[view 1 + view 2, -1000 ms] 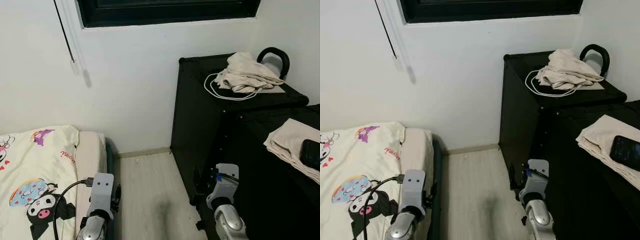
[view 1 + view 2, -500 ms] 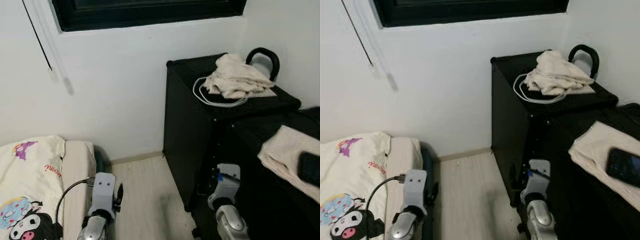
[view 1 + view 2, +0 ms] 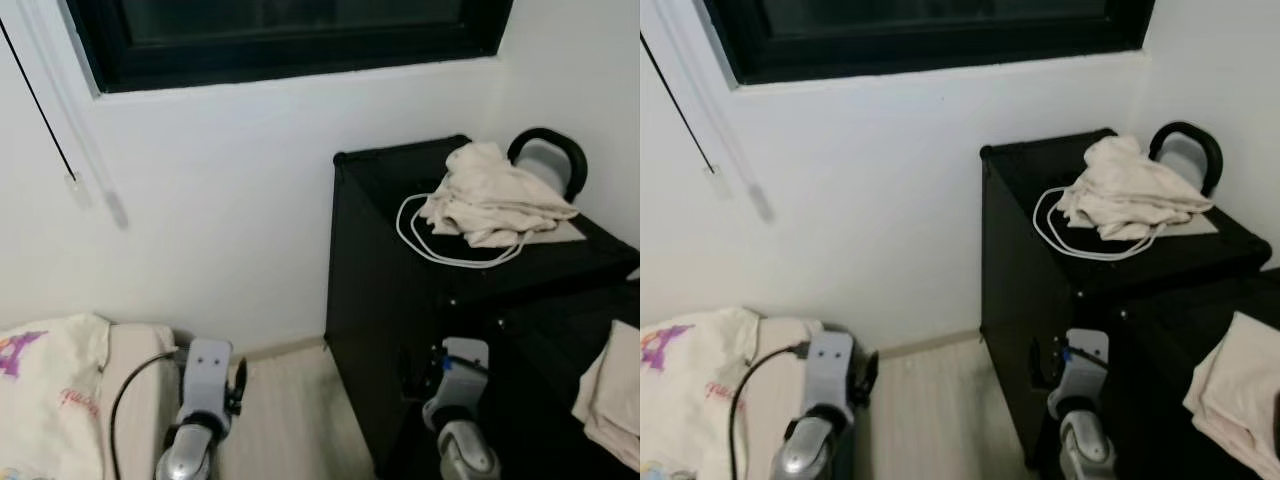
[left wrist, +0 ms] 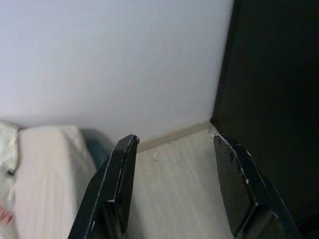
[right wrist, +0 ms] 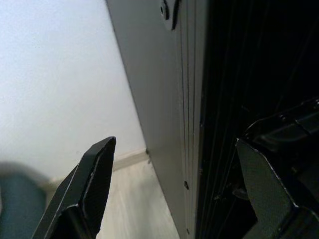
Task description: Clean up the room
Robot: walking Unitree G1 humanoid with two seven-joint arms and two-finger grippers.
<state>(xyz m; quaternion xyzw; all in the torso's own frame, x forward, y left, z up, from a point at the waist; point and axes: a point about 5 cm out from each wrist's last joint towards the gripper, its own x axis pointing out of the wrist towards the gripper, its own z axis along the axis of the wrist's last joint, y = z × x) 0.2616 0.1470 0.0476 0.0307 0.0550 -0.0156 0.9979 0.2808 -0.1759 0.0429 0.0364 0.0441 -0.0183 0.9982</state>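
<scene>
Beige crumpled cloth [image 3: 494, 194] with white cable [image 3: 452, 243] looped beside it, on top of black cabinet [image 3: 400, 330], up and ahead-right of right pincer [image 5: 174, 184]; long axis running across the cabinet top. Right arm nearer, left pincer [image 4: 174, 189] well apart over by the bed [image 3: 70, 400]. Folded cloth [image 3: 1240, 400] lower, just right of right arm.

Left wrist view: fingers spread, nothing held, floor and wall beyond.

Right wrist view: fingers spread, empty, cabinet side just ahead.

Versus earlier frames: whole picture shifted, camera turned and lifted; bed partly gone, phone out of frame.
</scene>
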